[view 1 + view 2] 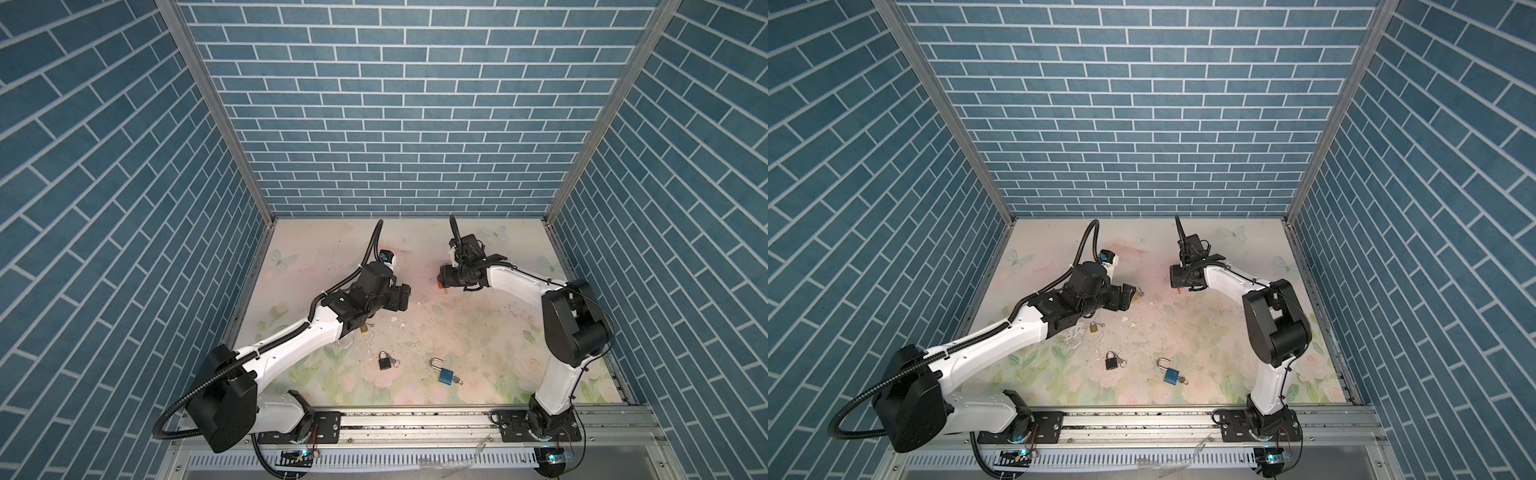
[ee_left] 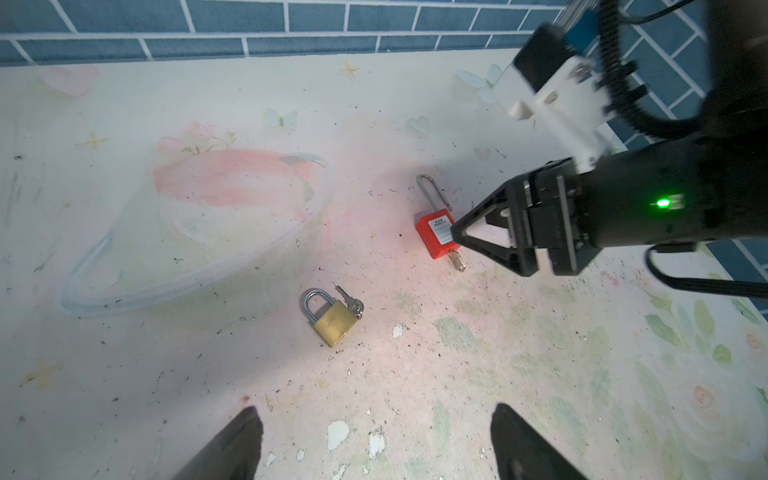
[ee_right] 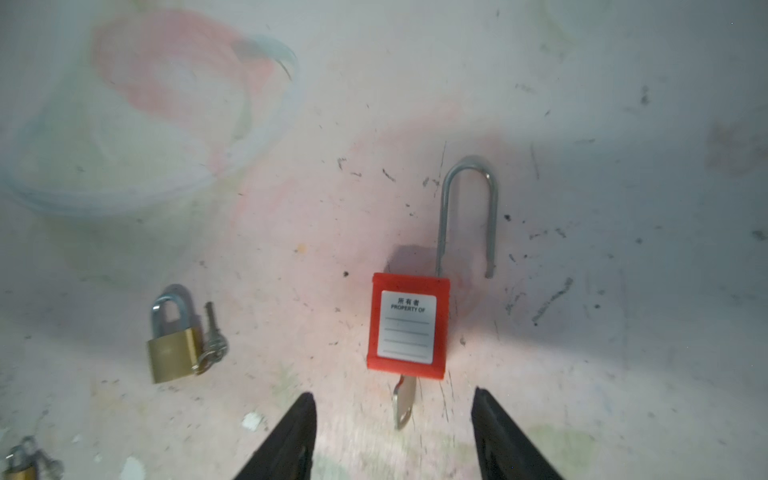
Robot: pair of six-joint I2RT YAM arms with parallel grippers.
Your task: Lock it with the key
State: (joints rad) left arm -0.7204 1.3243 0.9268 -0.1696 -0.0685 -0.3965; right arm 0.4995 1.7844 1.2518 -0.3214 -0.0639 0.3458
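Right wrist: red padlock [image 3: 409,324] with key [image 3: 404,404]

White arms [image 1: 291,345] — black joints [image 1: 575,328], cables [image 1: 183,401]

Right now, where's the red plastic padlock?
In the right wrist view, the red plastic padlock lies flat just ahead of the open right end effector, a brass padlock nearby.

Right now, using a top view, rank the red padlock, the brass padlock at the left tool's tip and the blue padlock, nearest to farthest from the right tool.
1. Red padlock: directly under the right tool, its key inside the open tool.
2. Brass padlock: toward the middle, just ahead of the left tool.
3. Blue padlock: by the front edge, clearly farthest.
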